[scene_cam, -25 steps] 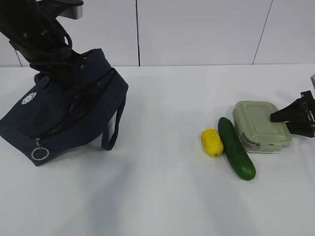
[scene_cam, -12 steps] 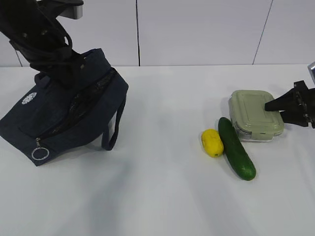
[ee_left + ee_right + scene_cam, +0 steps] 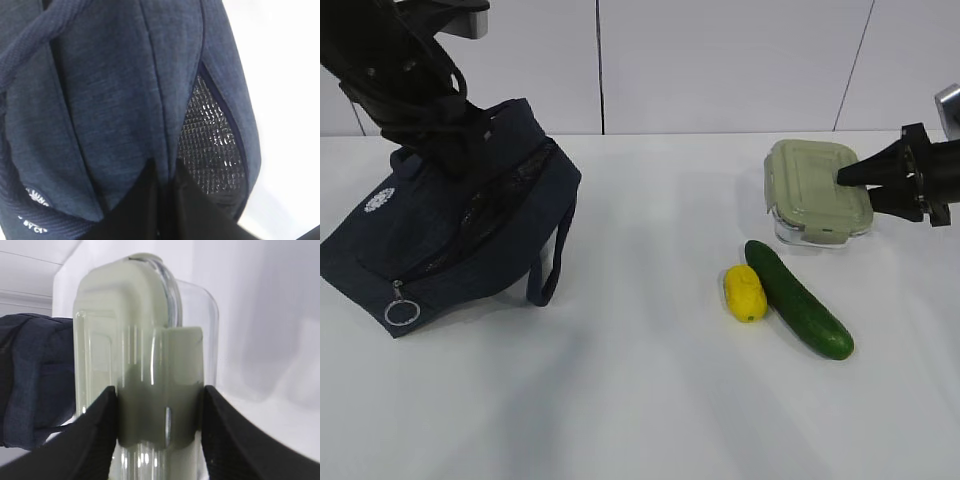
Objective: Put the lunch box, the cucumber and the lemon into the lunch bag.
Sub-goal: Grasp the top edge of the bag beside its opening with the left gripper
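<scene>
The right tool (image 3: pixel 850 178) grips the lunch box (image 3: pixel 817 187) by its clip end, holding it clear of the white bench (image 3: pixel 650 400); the arm is cut off by the frame edge. The cucumber (image 3: pixel 797 312) and lemon (image 3: pixel 744 292) lie touching on the bench. Far left, the left tool (image 3: pixel 162 200) is clenched on the navy lunch bag's (image 3: pixel 450 235) fabric, its tips hidden in folds beside silver lining.

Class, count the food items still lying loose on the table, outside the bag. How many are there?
2. The lemon lies right of centre on the table, and the cucumber lies beside it on its right. Anything already inside the lunch bag would be hidden.
</scene>
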You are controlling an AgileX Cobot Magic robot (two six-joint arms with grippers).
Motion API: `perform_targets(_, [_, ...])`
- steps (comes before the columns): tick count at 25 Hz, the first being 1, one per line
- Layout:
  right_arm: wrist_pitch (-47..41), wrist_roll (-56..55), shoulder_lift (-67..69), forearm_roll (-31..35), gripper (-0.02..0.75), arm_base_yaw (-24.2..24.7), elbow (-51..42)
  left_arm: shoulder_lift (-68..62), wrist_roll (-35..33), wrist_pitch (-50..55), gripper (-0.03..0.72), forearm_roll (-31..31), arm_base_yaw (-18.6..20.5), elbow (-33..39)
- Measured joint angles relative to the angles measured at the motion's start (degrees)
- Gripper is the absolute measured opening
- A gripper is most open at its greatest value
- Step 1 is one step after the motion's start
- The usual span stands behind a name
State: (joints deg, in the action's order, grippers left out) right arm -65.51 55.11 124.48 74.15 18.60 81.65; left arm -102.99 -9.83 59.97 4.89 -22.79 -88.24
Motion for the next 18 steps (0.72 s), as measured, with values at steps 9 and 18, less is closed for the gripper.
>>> perform_targets(9, [-0.1,-2.2,-2.2,0.2,0.379,-7.9,3.0,0.0,0.1,-0.8,0.005,2.6,0.0,0.0])
perform_targets(18, [-0.1,-3.0,-2.2,3.7,0.379,-16.3,3.7,-1.6,0.1,-2.1,0.005,5.7,-1.6,0.0])
